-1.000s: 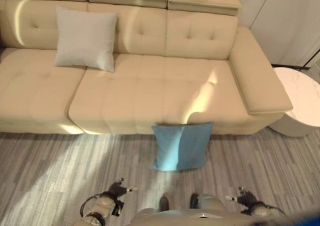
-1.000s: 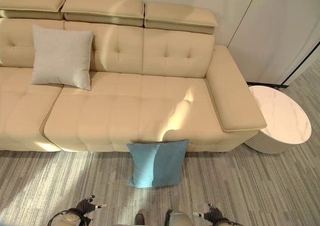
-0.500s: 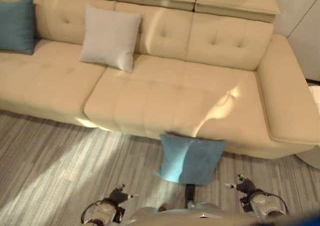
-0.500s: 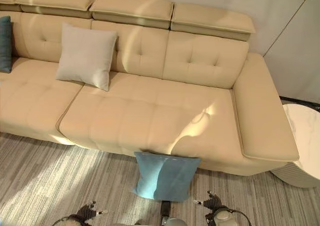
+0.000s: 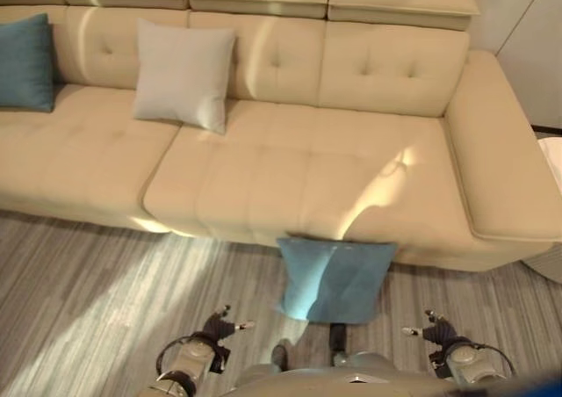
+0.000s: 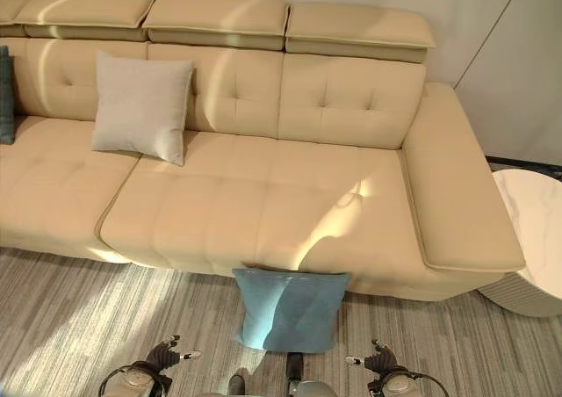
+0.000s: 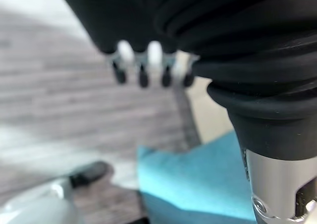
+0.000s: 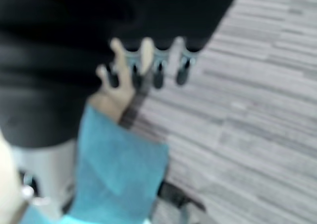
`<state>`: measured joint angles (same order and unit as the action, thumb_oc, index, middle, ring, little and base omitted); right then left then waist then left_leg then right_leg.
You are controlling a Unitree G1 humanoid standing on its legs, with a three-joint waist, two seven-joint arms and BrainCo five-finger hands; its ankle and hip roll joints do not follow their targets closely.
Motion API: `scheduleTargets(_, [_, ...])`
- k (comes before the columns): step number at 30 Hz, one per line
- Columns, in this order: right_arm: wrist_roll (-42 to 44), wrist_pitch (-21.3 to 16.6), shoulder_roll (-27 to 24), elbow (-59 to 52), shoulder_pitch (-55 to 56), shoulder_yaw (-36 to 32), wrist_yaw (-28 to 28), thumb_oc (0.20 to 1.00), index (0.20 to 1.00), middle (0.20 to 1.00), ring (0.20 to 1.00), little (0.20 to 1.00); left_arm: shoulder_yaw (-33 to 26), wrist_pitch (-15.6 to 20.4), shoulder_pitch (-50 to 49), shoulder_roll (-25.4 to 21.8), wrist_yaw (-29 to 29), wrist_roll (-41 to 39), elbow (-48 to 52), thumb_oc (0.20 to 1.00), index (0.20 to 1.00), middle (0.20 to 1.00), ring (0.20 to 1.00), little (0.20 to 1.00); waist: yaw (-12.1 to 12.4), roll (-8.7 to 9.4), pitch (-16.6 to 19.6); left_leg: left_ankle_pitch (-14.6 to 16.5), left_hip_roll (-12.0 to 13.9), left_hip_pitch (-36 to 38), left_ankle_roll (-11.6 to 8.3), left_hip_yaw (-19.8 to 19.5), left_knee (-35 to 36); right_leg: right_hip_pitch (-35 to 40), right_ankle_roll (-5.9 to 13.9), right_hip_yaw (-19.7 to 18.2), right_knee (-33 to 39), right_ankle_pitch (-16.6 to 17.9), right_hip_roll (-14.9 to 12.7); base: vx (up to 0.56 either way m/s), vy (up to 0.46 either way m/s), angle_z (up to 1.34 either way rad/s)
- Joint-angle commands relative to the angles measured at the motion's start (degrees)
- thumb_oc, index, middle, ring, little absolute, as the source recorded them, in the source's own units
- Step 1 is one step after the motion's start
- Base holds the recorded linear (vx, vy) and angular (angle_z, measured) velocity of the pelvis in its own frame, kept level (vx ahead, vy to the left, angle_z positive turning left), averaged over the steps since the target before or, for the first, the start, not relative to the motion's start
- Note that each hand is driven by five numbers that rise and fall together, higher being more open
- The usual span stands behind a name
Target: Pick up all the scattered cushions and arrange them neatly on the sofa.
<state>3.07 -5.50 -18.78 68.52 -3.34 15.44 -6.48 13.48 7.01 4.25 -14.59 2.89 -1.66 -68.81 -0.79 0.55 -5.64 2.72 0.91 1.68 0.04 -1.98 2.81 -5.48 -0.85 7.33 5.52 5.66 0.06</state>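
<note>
Beige sofa (image 5: 290,164) spans the head views; grey cushion (image 5: 183,75) is propped against its backrest, dark teal cushion (image 5: 25,61) sits at the far left end, both already placed. Light blue cushion (image 6: 288,308) stands on the striped floor (image 5: 97,283), leaning against the sofa's front edge, just ahead of the robot and between the two hands. Judged step: approach and grasp of that cushion. It is best taken from both sides at once, hands lowered and closed in evenly, since soft filling will likely sag under a one-sided grip; empty seat right of the grey cushion looks the natural spot. Left hand (image 5: 217,328) and right hand (image 6: 376,362) are held low, fingers relaxed and spread, nothing held. White round table (image 6: 536,248) is seen fuller in the right eye view. Wrist views show straight fingers (image 7: 141,75) with the blue cushion just beyond them, not touched
</note>
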Motion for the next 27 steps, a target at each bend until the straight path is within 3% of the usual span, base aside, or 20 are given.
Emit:
scheduleTargets(1, [0.2,-1.3,-2.8,0.1,-3.6,0.2,-2.4,1.000,1.000,1.000,1.000,1.000,1.3,1.8,5.4,-2.0,2.9,-3.7,-0.2,1.000,1.000,1.000,1.000,1.000,-0.7,1.70,-2.5,-2.2,0.8,-7.6,-3.48,-1.9,-1.8,-5.0,6.00,0.2,-9.0,-6.6,-3.0,-0.30,-0.056,0.02])
scheduleTargets(12, [4.9,-2.8,-5.6,-4.0,-15.0,1.2,-9.4,1.000,1.000,1.000,1.000,1.000,1.2,4.9,15.4,-3.3,10.3,-16.2,4.8,1.000,1.000,1.000,1.000,1.000,-1.6,-0.40,-7.2,-3.6,-0.6,-30.5,-3.18,-0.1,-12.3,-28.8,5.46,-0.7,-20.7,-6.1,-4.8,-0.18,-0.001,-0.12])
scheduleTargets(13, [5.7,-3.1,-6.3,-4.6,-17.6,1.6,-11.3,1.000,1.000,1.000,1.000,1.000,1.9,5.6,17.9,-3.5,11.4,-18.0,5.8,1.000,1.000,1.000,1.000,1.000,-1.6,-1.09,-7.9,-2.3,-0.4,-33.9,-3.40,-0.2,-14.3,-32.5,5.77,-1.1,-23.2,-7.7,-5.0,-0.11,0.031,0.00])
scheduleTargets(15, [6.6,-3.9,-7.3,-6.4,-21.5,2.0,-13.7,1.000,1.000,1.000,1.000,1.000,2.9,6.2,21.7,-4.3,12.5,-19.9,7.6,1.000,1.000,1.000,1.000,1.000,-2.2,-1.47,-8.7,-2.4,-0.5,-39.9,-3.54,-0.1,-16.2,-38.0,5.98,-1.7,-24.7,-7.2,-5.5,-0.13,0.035,-0.16])
scheduleTargets(27, [9.7,-5.5,-11.1,-9.0,-43.1,5.9,-23.1,1.000,1.000,1.000,1.000,1.000,5.1,8.4,41.1,-7.4,17.4,-28.2,9.7,1.000,1.000,1.000,1.000,1.000,-3.2,-2.01,-12.1,-2.9,-1.1,-62.2,-3.99,-1.0,-22.3,-58.8,6.88,-3.3,-31.0,-6.5,-6.7,-0.04,0.013,-0.02])
